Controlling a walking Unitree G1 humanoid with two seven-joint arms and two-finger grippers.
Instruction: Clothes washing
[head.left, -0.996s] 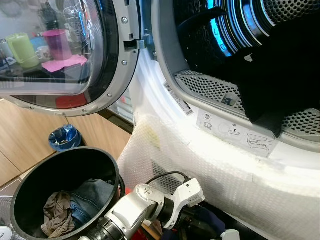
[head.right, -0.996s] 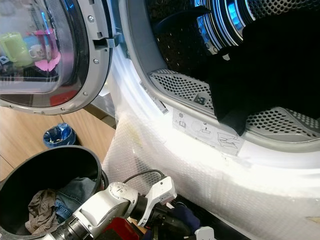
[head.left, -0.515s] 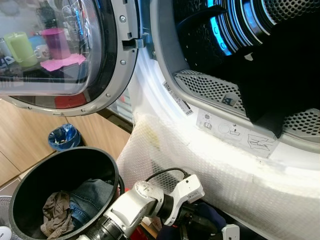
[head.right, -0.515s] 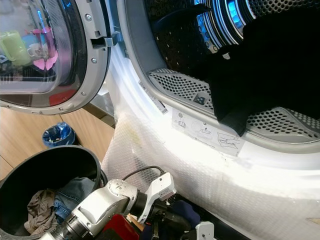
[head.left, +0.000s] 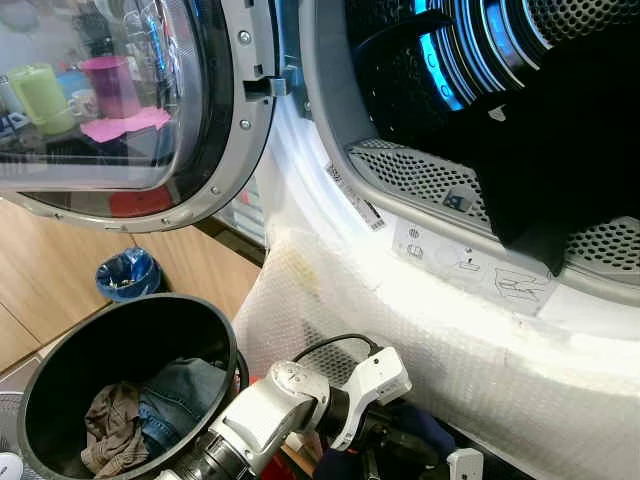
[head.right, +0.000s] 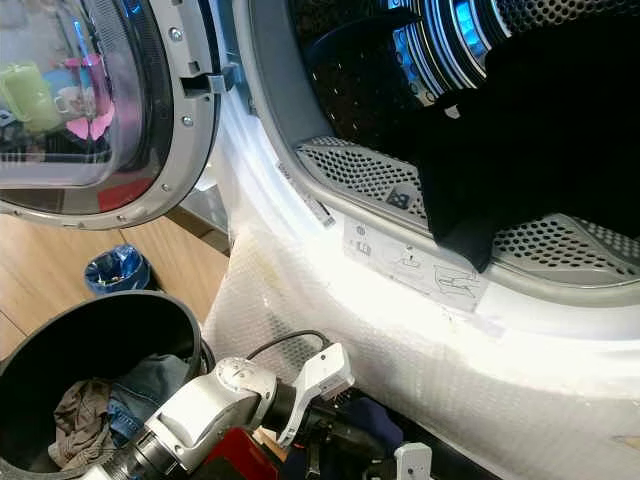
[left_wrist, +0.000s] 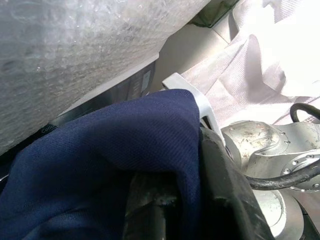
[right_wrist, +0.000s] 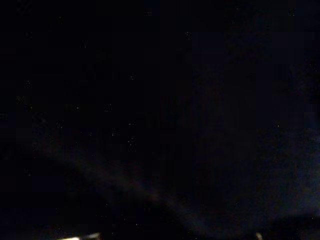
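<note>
The washer's drum stands open, and a black garment hangs inside it over the perforated rim. Low in front of the machine, my left gripper is shut on a navy blue garment, which drapes over its black fingers. The navy cloth bunches under the machine's bubble-wrapped front. A white part of my right arm sits just beside it, with the silver wrist close to the left fingers. The right wrist view is almost black.
A black round basket at lower left holds jeans and a brown cloth. The round glass door swings open to the left. A small bin with a blue bag stands on the wooden floor.
My left arm has shifted slightly to the right under the washer front, still with the navy garment. The white part of the right arm has come up a little beside it.
</note>
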